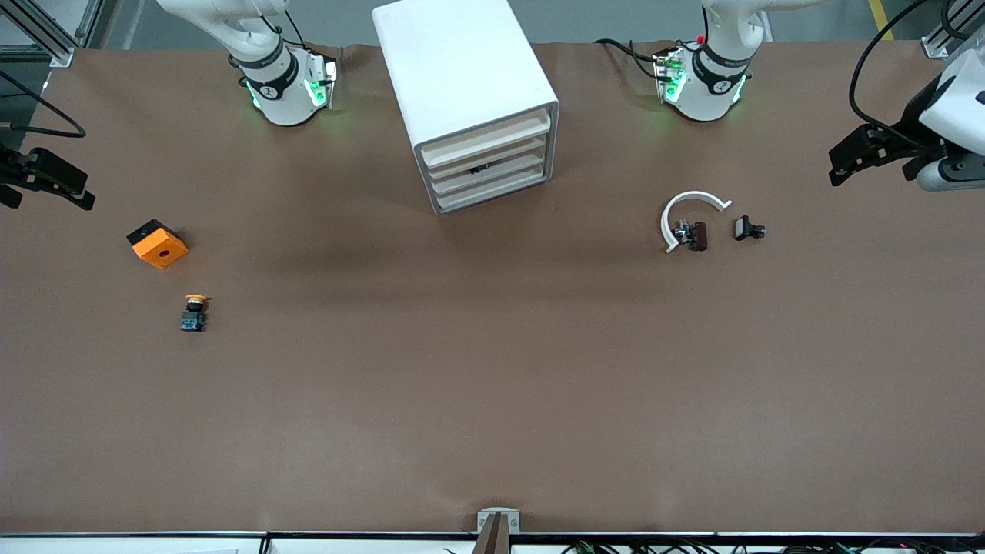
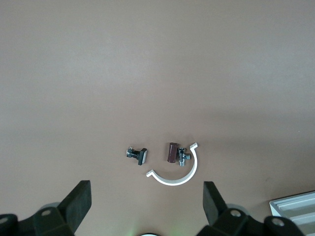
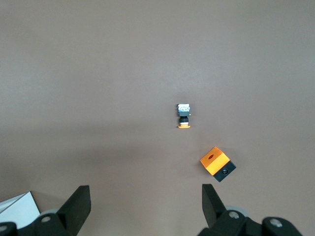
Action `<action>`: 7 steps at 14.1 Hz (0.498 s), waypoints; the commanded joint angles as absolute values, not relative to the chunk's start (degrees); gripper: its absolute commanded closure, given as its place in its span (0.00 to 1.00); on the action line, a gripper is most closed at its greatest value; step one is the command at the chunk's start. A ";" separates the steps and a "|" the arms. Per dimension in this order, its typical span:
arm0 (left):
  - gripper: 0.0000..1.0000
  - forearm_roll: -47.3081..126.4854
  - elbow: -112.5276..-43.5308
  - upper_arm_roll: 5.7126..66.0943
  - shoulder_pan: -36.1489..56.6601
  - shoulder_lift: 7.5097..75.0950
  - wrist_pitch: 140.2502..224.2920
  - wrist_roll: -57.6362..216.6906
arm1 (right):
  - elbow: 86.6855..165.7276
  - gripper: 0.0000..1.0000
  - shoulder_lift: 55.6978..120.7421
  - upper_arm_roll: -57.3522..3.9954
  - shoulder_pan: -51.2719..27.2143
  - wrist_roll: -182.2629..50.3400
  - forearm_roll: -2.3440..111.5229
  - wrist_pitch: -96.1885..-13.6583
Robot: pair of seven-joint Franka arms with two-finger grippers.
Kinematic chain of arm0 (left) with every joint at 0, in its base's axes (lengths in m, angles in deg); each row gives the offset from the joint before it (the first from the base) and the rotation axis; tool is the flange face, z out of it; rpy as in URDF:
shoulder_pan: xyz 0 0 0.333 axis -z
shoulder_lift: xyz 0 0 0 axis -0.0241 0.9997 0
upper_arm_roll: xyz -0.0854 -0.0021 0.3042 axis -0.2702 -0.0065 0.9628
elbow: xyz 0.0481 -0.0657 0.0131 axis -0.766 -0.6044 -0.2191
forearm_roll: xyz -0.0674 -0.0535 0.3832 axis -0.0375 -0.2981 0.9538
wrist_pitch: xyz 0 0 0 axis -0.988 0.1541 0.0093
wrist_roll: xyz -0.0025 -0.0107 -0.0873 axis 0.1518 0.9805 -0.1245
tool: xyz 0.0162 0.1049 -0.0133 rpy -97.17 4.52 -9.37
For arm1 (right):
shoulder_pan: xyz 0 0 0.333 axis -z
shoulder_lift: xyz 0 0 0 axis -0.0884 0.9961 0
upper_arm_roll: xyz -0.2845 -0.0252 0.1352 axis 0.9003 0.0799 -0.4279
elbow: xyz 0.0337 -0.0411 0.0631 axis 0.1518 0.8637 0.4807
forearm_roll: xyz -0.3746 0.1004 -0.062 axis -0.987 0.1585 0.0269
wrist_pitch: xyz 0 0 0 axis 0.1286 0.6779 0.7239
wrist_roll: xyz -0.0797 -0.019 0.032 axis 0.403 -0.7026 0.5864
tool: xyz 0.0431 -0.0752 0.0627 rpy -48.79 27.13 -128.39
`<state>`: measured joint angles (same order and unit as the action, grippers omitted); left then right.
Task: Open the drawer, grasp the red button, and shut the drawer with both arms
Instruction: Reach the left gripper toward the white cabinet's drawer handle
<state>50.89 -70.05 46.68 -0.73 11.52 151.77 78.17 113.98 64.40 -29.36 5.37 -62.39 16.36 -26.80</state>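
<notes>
Nearest the front camera: yellow-capped switch [image 1: 194, 313] lying on the table [image 1: 492, 400] toward the right arm's end, orange block [image 1: 157, 243] just farther. Toward the left arm's end: white curved clip [image 1: 687, 215] with a brown part [image 1: 698, 236] and a small black part [image 1: 748, 228] beside it. Farther: white drawer cabinet [image 1: 469, 100], drawers shut (red button not visible). Left gripper [image 1: 862, 158] and right gripper [image 1: 42, 181] hover at the table's ends, jaws wide open, empty.
</notes>
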 commanded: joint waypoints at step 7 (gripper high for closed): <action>0.00 50.52 -65.16 46.58 -1.08 21.98 149.92 79.82 | 112.35 0.00 65.11 -29.40 5.42 -62.69 17.04 -25.96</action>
